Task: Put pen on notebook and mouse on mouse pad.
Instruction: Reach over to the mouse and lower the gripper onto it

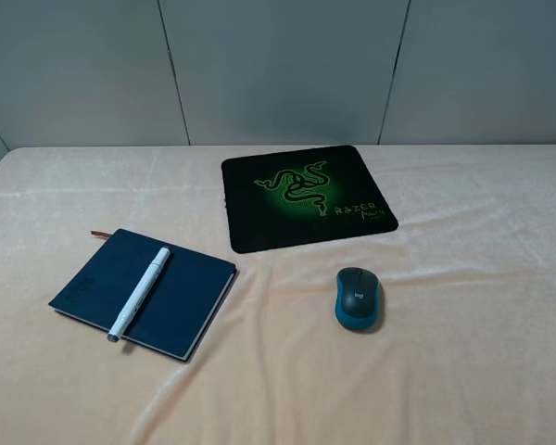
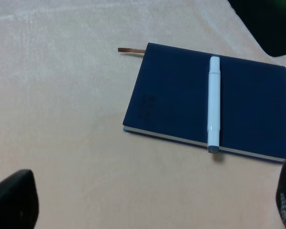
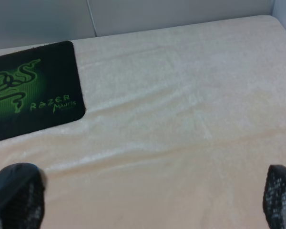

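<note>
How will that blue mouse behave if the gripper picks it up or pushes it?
The mouse looks like a rigid plastic shell, so it probably won't flex. Its rounded sides may slip in a pinch. Pushed, it would likely bunch the soft wrinkled cloth rather than glide.

Black, 2-fingered left gripper point(image 2: 148, 202) spread wide, jaws far apart and clasping nothing; only the blunt, rounded tips of its fingers point(image 2: 12, 200) in view, mesh-textured and dark. Black right gripper point(image 3: 148, 198) likewise spread wide and empty-jawed, its 2 fingers point(image 3: 280, 198) faced with a fine, mesh-like texture, only the tips showing. Both pitched downward and forward.
</note>
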Controlling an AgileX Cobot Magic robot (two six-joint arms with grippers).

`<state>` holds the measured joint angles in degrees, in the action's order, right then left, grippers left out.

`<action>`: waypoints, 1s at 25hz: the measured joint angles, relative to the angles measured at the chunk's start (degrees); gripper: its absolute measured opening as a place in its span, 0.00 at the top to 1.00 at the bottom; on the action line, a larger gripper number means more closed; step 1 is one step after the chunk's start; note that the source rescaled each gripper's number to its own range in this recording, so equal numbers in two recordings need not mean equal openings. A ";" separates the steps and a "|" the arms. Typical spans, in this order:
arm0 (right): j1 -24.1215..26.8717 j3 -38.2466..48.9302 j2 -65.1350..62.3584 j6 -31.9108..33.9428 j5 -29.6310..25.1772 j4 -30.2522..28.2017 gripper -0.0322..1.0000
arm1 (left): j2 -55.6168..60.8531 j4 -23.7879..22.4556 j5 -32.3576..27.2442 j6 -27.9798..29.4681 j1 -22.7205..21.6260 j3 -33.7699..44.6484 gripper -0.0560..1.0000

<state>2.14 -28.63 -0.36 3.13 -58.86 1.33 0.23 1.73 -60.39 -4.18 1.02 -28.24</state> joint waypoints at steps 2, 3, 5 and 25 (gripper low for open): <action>0.00 0.00 0.00 0.00 0.00 0.00 0.00 | 0.00 0.00 0.00 0.00 0.00 0.00 0.00; 0.00 0.00 0.00 0.00 0.00 0.00 0.00 | 0.00 -0.05 0.00 0.00 0.00 0.00 0.00; 0.00 0.00 0.00 0.00 0.00 0.00 0.00 | 0.00 -0.05 0.00 0.00 0.00 0.00 0.00; 0.00 -12.42 31.41 -3.46 3.54 1.97 0.00 | 0.00 -0.17 0.00 0.00 0.00 0.00 0.00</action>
<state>2.14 -41.05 31.06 -0.34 -55.33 3.30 0.23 1.56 -60.39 -4.18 1.02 -28.24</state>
